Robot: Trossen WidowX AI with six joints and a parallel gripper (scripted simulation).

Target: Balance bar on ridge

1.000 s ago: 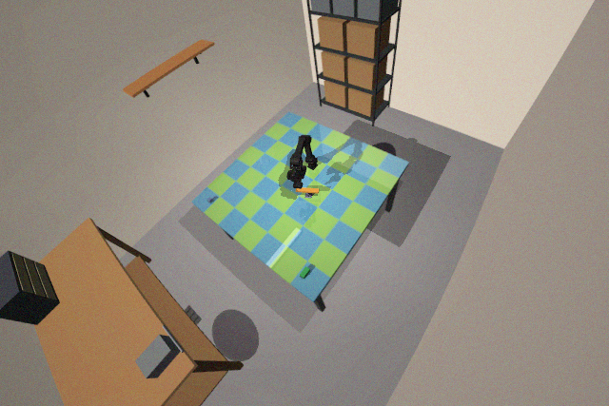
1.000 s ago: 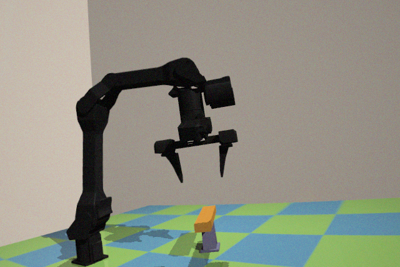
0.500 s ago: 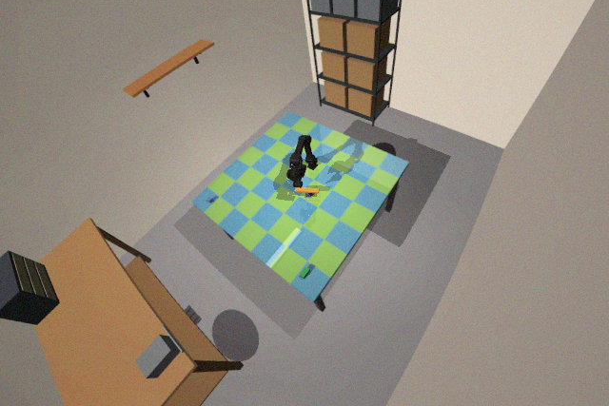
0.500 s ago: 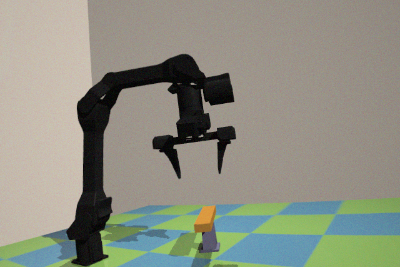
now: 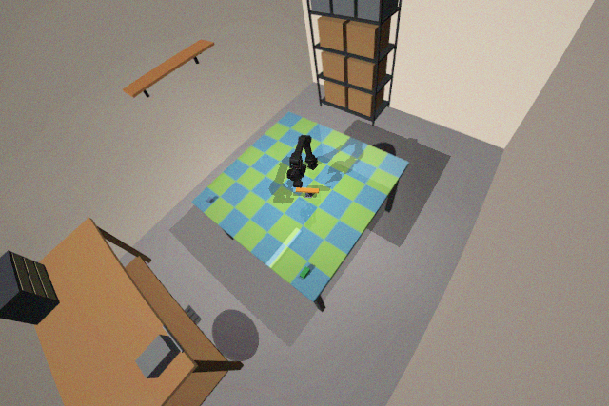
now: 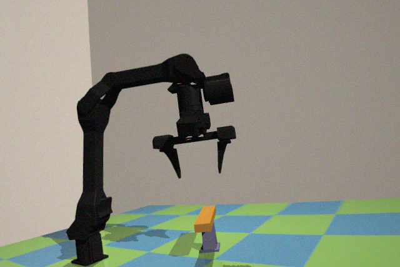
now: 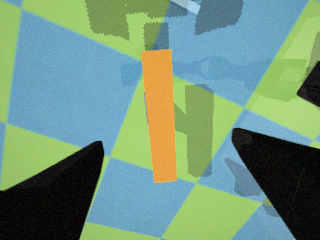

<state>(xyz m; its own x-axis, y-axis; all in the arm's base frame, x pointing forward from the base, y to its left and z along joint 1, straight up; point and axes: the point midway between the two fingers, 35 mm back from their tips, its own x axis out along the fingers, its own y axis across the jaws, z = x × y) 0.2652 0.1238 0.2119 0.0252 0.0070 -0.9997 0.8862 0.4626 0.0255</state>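
An orange bar (image 5: 307,190) (image 6: 205,217) (image 7: 161,117) lies across the top of the purple ridge (image 6: 210,241). The bar looks about level, and both its ends are off the table in the exterior view. The ridge stands upright on the checkered table (image 5: 343,236) (image 6: 292,224) (image 7: 65,65) and is almost wholly hidden under the bar in the wrist view. My gripper (image 6: 199,175) (image 7: 168,140) is open and empty, well above the bar. Its fingers stand apart on either side of the bar in the wrist view.
A small green block (image 5: 305,272) lies near the table's front corner. A pale strip (image 5: 284,247) shows on the table at the front. A small dark item (image 5: 211,199) is near the left corner. A shelf rack (image 5: 343,75) and a wooden desk (image 5: 98,308) stand off the table.
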